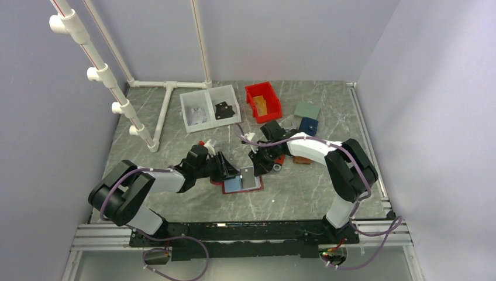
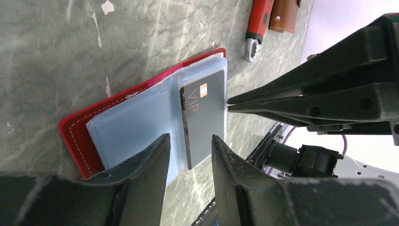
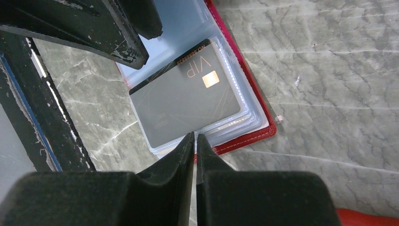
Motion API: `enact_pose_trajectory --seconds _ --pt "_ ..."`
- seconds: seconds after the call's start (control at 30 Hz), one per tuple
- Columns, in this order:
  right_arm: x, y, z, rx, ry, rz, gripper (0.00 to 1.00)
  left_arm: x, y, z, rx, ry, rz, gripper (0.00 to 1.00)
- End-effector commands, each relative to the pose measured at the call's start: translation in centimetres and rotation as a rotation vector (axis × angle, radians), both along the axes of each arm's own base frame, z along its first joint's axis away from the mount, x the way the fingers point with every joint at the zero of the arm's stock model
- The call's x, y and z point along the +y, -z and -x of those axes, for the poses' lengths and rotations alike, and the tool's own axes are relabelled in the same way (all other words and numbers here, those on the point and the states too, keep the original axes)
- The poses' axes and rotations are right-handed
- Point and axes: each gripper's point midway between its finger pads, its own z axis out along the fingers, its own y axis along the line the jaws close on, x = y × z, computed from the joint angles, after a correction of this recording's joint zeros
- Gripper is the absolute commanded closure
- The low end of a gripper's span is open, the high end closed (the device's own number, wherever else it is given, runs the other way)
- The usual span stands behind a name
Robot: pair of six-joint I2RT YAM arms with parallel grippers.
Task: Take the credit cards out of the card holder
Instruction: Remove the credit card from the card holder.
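red leather-like bi-fold card holder (image 2: 75, 134) open flat on grey marble table (image 1: 304, 193); dark grey plastic credit card (image 3: 188, 103) still in its clear sleeve. card likely thin, stiff, slick: pinch free edge. right gripper (image 3: 194, 136) clamped there; left gripper (image 2: 189, 137) apart above holder.

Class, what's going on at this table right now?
The red card holder lies open. A grey VIP card lies on its pale inside. The right gripper, jaws almost shut, is at the card's edge; whether it grips cannot be told. The left gripper hovers open over the holder.
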Motion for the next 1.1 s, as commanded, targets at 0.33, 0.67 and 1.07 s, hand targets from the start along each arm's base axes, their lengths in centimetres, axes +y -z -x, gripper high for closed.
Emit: enact_pose_trajectory --seconds 0.33,0.67,1.07 --pt "0.9 1.0 -1.0 -0.011 0.005 0.051 0.93 -1.1 -0.2 -0.6 0.028 0.025 0.019 0.57" --pt "1.7 2.0 0.7 0.049 -0.049 0.068 0.93 -1.3 0.3 -0.5 0.051 0.023 0.039 0.61" --pt "1.8 2.4 1.0 0.063 -0.059 0.095 0.92 -1.1 0.5 -0.5 0.039 0.003 0.058 1.00"
